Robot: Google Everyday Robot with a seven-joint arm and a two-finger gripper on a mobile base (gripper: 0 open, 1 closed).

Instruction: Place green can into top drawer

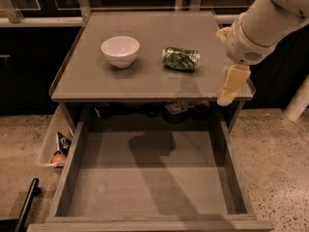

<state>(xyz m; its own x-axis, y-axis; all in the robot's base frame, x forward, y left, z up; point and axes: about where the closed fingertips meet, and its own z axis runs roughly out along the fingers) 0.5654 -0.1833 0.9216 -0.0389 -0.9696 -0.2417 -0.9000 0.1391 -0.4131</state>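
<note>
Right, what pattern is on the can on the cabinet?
The green can is mottled dark green and white, camera view; the hand hangs to its right.

White arm (273,13), smooth thick tube shell, ending in a rounded white wrist housing (244,45) with a small dotted grille patch on its lower side. Gripper (229,86) is pale yellow-cream and flat and blocky, just below the wrist housing, at the cabinet top's (145,81) front right corner.
</note>
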